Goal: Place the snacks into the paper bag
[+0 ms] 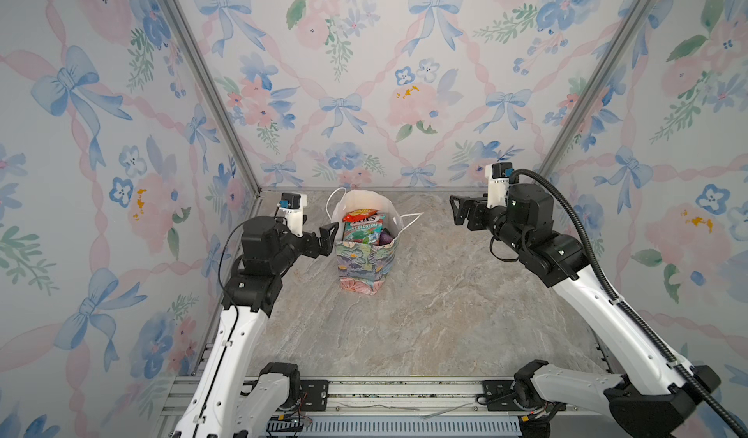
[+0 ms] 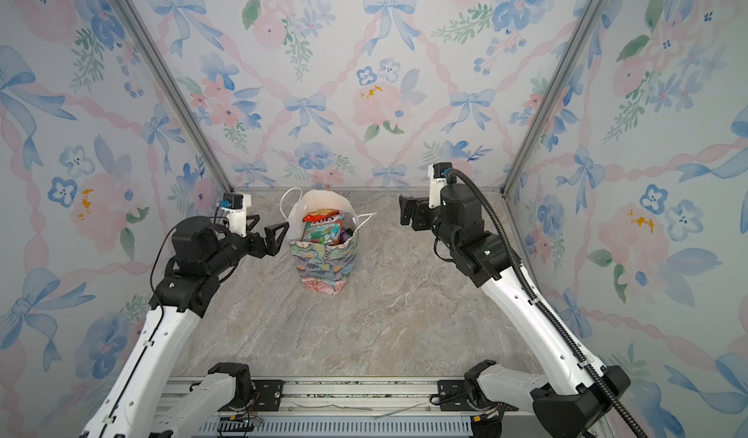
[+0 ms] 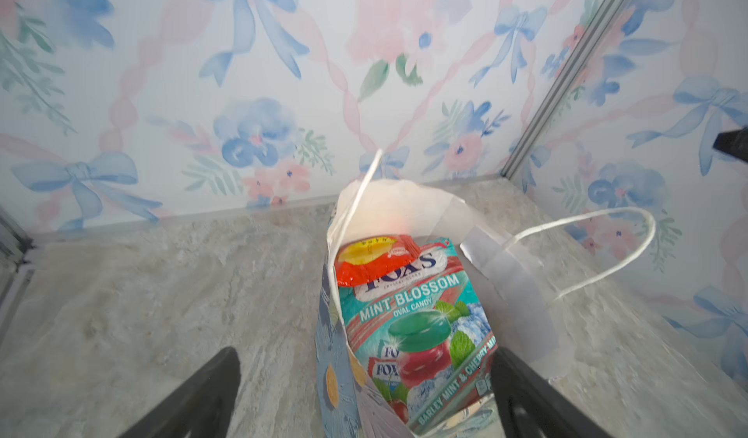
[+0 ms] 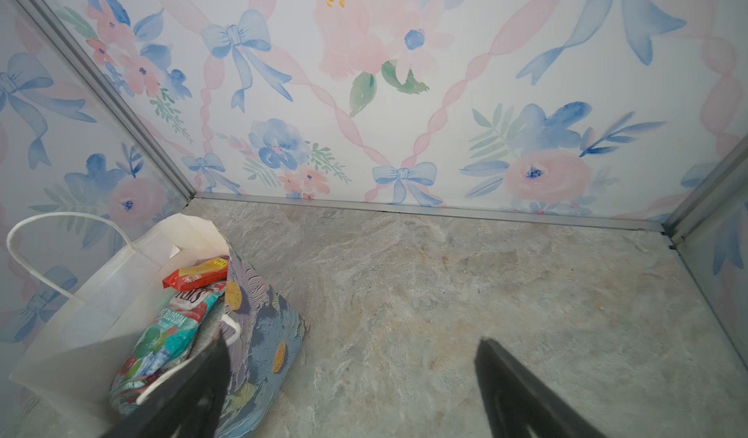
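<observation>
Left gripper (image 2: 271,223): jaws are standing wide apart and gripping nothing; it is hovering just beside the left side of the paper bag (image 1: 366,266), near the rim. Whether a finger is touching the paper cannot be told.
Right gripper (image 1: 457,211): jaws are likewise standing apart and carrying nothing; it is hanging above the marble-patterned tabletop (image 1: 404,314), well to the right of the bag.
Paper bag: it is standing upright toward the back middle of the tabletop, with its mouth gaping and its white inside showing.
Cord handles (image 3: 607,217): one is arching up at the left rim; the other is drooping outward.
Teal FOX'S Mint Blossom packet (image 3: 417,314): it is lying inside the bag, with its lower end being cut off by the near wall.
Red-orange packet (image 3: 372,260): it is sitting on the teal packet's upper end, covering part of the lettering; its own print is too blurred to read.
Purple packet (image 1: 386,237): only a sliver is peeking out beside the teal one in a top view.
Hidden: the bag walls are screening whatever is lying underneath, so the count cannot be told.
Wrist views: the frame edges are cropping the fingers; in the right wrist view one dark, blurred finger (image 4: 194,387) is covering the bag's near corner.
</observation>
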{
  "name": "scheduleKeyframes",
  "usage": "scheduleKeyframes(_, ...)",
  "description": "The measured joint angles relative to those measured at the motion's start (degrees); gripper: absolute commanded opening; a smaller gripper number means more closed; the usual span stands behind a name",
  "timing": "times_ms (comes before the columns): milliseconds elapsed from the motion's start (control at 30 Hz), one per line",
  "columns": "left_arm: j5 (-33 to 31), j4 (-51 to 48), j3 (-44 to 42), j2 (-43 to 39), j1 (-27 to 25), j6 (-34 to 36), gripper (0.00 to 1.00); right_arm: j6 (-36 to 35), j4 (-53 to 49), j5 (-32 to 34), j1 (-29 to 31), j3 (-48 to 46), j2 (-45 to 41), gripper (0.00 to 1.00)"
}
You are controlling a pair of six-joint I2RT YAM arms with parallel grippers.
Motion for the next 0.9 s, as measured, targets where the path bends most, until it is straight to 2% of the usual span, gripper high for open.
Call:
scheduleKeyframes(100, -3.04, 10.19, -10.03, -7.98, 0.00, -1.27, 0.98, -0.09, 3.06, 1.75, -2.19, -8.07, -4.42, 0.96)
scheduleKeyframes(167, -5.09, 13.99, -14.47, -10.56, 0.00, -1.95, 0.98, -0.31, 5.22, 3.02, -3.48, -13.94, -7.21, 0.97)
scheduleKeyframes(367, -10.97, 20.74, -19.21, -9.86, 0.00, -3.65, 0.98, -2.64, 16.00, 8.33, -6.99, -34.97, -13.57, 0.97)
scheduleKeyframes(467, -14.36, 26.88, -22.47, -8.44, 0.00, -5.05, 0.98, -6.29, 23.32, 11.04, -8.20, -44.04, -13.94, 0.96)
scheduleKeyframes(533, -16.90, 31.08, -25.81, -7.21, -0.13, -5.79, 0.98, -8.90, 27.89, 13.16, -9.01, -48.50, -13.14, 0.97)
scheduleKeyframes(700, -23.17, 40.26, -32.87, -1.38, -0.50, -5.90, 0.98, -10.78, 37.31, 15.54, -13.53, -51.45, -7.80, 0.97)
scheduleKeyframes(900, -28.41, 54.64, -41.88, 10.88, -0.70, -1.77, 0.98, -13.66, 57.75, 15.74, -15.28, -58.01, 4.85, 0.97)
